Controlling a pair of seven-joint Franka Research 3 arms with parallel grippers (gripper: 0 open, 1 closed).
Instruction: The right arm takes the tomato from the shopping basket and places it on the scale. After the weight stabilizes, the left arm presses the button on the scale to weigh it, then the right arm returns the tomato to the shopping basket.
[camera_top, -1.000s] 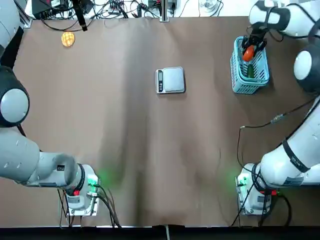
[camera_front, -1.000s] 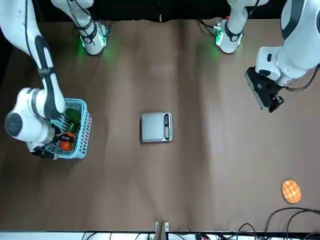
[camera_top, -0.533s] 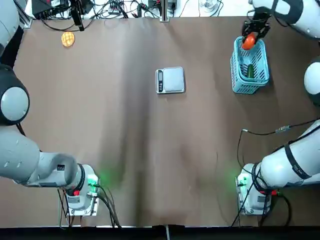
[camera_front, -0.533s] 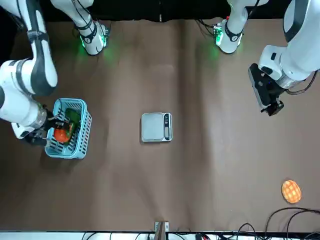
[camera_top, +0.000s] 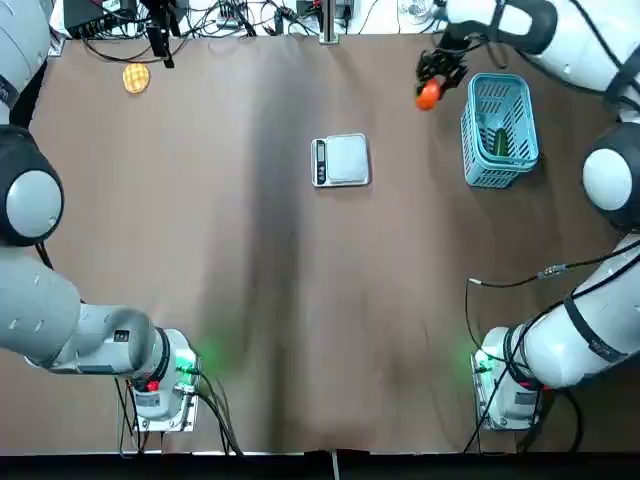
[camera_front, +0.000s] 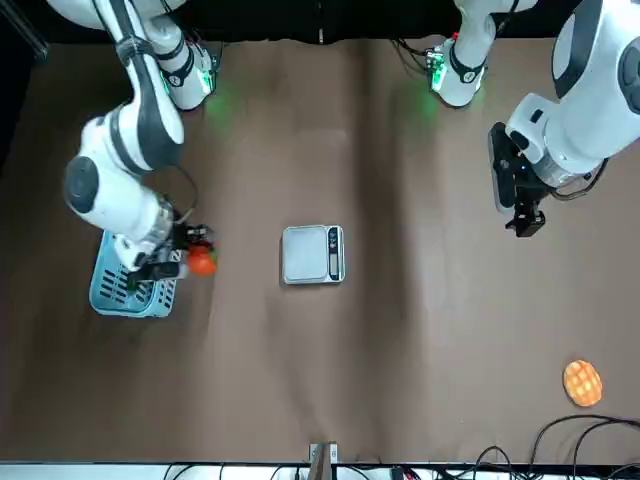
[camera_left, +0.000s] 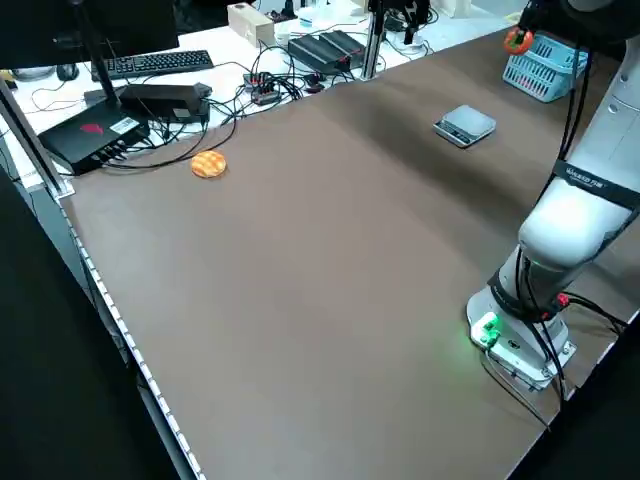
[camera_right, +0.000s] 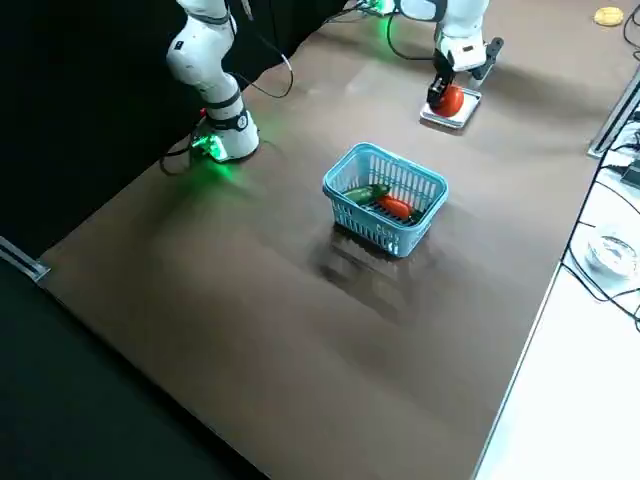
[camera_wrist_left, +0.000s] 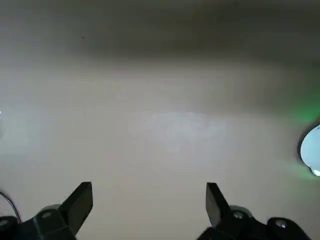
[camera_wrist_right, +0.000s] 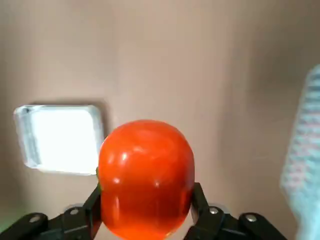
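Observation:
The orange-red tomato (camera_top: 428, 95) hangs in the air with my right gripper (camera_top: 437, 76) shut on it, between the light-blue shopping basket (camera_top: 499, 160) and the silver scale (camera_top: 345, 158). In the front view the tomato (camera_front: 202, 262) is just beside the basket (camera_front: 112, 292). The right wrist view shows the tomato (camera_wrist_right: 146, 177) filling the gap between the fingers, with the scale (camera_wrist_right: 59, 139) below and off to one side. My left gripper (camera_front: 524, 224) hovers open over bare table, far from the scale (camera_front: 312, 254).
A green item (camera_right: 362, 194) and a red one (camera_right: 396, 208) lie in the basket. A flat yellow-orange disc (camera_top: 136, 78) lies at the far left corner. Cables and boxes line the table's far edge.
My right gripper has lifted the tomato out of the basket and carried it left toward the scale. The left gripper has shifted only slightly.

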